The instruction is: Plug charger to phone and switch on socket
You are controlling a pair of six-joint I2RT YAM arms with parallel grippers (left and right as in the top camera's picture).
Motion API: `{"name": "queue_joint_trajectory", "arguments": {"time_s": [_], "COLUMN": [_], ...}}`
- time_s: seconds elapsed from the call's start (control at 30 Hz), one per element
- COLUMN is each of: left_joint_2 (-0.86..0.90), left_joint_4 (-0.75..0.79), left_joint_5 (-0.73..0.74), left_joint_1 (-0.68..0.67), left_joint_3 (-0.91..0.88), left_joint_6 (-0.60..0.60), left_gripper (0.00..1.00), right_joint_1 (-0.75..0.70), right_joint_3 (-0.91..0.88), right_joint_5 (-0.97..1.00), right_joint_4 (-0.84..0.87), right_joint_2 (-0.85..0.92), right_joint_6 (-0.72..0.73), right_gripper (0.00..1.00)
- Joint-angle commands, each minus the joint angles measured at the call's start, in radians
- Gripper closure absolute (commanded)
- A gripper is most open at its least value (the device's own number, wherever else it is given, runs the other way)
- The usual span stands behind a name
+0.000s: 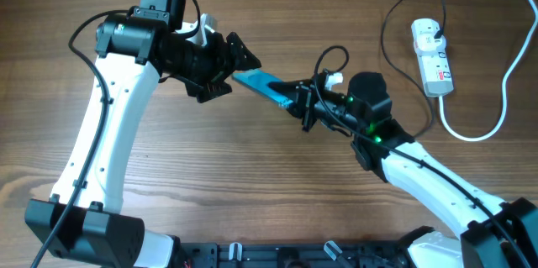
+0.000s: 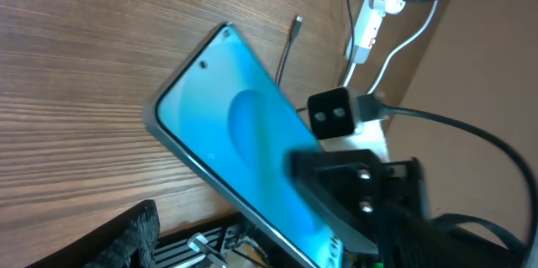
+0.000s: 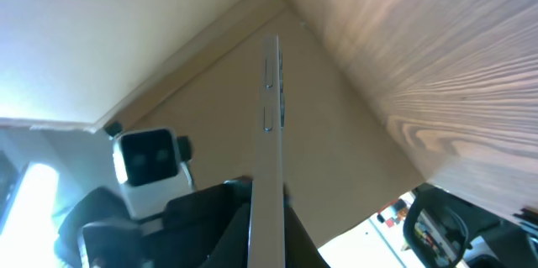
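The phone (image 1: 262, 86), turquoise screen up, is held above the table between both arms. My right gripper (image 1: 304, 104) is shut on its near end; the right wrist view shows the phone edge-on (image 3: 271, 117) between the two fingers (image 3: 271, 197). My left gripper (image 1: 229, 68) is open at the phone's other end. In the left wrist view the phone (image 2: 227, 125) fills the middle, and one left finger (image 2: 130, 233) stands apart from it. The charger cable (image 1: 385, 33) loops from the socket (image 1: 431, 56). Its metal-tipped plug (image 2: 298, 23) lies loose on the table.
The thick white cord (image 1: 504, 91) curves off the socket toward the right edge. The socket also shows at the top of the left wrist view (image 2: 374, 7). The wooden table (image 1: 252, 184) is bare in front of the arms.
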Motion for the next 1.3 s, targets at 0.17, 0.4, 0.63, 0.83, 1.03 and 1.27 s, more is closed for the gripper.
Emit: {"name": "queue_joint_trajectory", "arguments": {"time_s": [0.17,0.4,0.63,0.83,1.03,1.27], "left_joint_2": [-0.011,-0.002,0.002,0.002,0.001,0.000], "left_joint_4": [0.042,0.113,0.286,0.394,0.449,0.461], "left_joint_5": [0.003,-0.026,-0.025,-0.021,0.043,0.126], "left_joint_1": [-0.002,-0.039,-0.079,-0.082,-0.079,-0.073], "left_joint_3": [0.012,0.004,-0.115,-0.192,-0.219,-0.219], "left_joint_6": [-0.119,-0.160,-0.262,-0.318,-0.354,-0.357], "left_gripper": [0.23,0.25,0.29,0.45,0.55,0.56], "right_joint_1": [0.003,0.003,0.006,0.006,0.006,0.006], "right_joint_3": [0.046,0.046,0.046,0.046,0.046,0.045], "right_joint_5": [0.000,0.023,0.027,0.039,0.056,0.079], "right_joint_4": [0.078,0.116,0.140,0.140,0.122,0.067], "right_joint_2": [-0.006,-0.006,-0.006,-0.006,-0.006,-0.006], "right_joint_6": [0.004,0.004,0.004,0.003,0.004,0.004], "right_gripper": [0.96,0.96,0.96,0.96,0.96,0.96]}}
